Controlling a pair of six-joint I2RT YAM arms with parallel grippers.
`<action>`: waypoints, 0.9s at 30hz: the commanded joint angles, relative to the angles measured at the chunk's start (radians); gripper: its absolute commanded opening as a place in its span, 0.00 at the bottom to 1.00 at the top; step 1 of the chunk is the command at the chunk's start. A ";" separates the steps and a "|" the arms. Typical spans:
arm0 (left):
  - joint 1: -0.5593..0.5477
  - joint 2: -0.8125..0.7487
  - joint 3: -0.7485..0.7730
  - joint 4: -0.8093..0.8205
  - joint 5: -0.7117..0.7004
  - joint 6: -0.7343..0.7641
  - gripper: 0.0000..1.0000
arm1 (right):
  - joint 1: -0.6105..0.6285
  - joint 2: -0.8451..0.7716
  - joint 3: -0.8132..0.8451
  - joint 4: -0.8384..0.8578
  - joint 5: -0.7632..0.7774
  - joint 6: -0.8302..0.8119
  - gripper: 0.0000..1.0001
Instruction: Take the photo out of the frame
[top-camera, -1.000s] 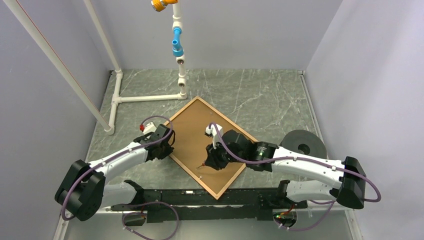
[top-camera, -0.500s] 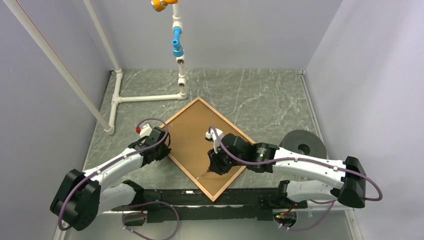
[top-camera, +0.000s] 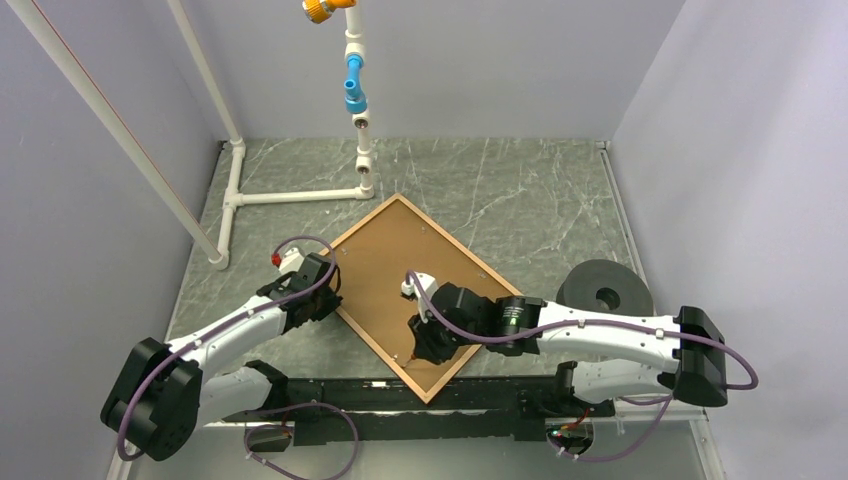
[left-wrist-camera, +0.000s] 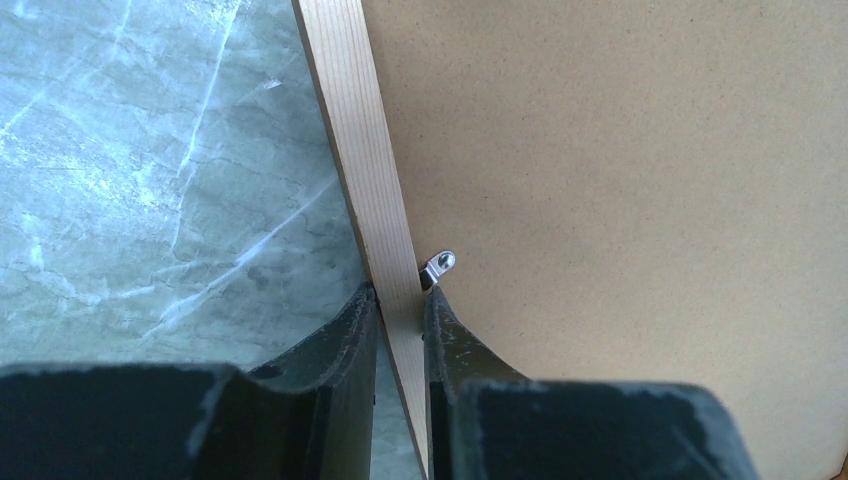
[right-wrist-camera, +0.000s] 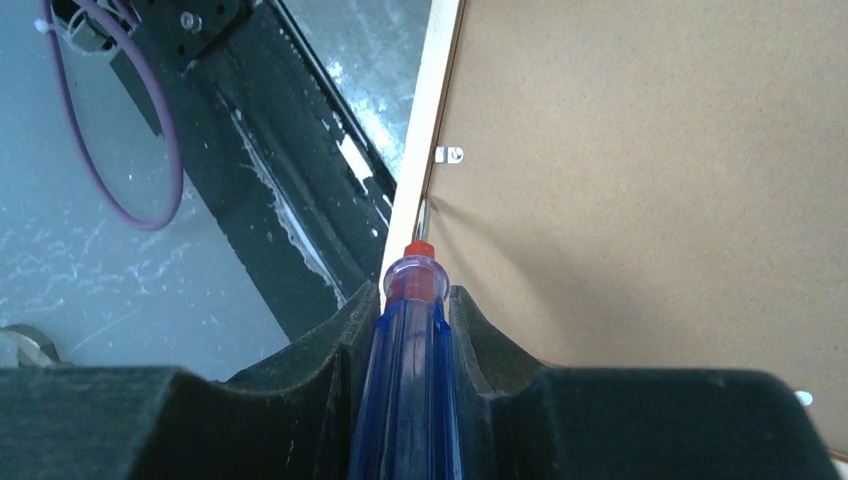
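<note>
From above: the frame (top-camera: 401, 198) lies face down on the grey marbled desk (top-camera: 520, 190), turned cornerwise with one corner pointing at the arms. Only the flat brown backing board (top-camera: 385, 265) shows. The photo is hidden under it, inside the frame. The left gripper (top-camera: 325, 290) sits at the frame's left edge. The right gripper (top-camera: 425, 340) hangs over the near-left edge with a screwdriver (top-camera: 413, 352) angled down.

Left wrist view: the gripper is nearly closed, pinching the narrow pale wooden rail, one finger outside and one on the board side. A bent metal clip (left-wrist-camera: 441, 265) sits just beside the inner finger, on the board's rim.

Right wrist view: this gripper is clamped round the glossy blue handle with its red collar. The thin steel shaft points along the rail, its tip at the seam where matte board meets wood. A small clip (right-wrist-camera: 450, 154) lies just ahead of the tip along that seam. The right arm is nearer, so by my read that clip is next to be pried.
</note>
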 joint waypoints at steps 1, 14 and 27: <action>0.002 0.011 -0.017 -0.001 0.029 0.026 0.00 | 0.011 0.020 0.000 0.072 0.071 0.009 0.00; 0.001 0.001 -0.036 0.013 0.054 0.014 0.00 | 0.013 0.049 0.017 0.139 0.133 0.016 0.00; 0.001 0.012 -0.044 0.026 0.055 0.007 0.00 | 0.048 -0.033 -0.023 0.039 0.066 0.065 0.00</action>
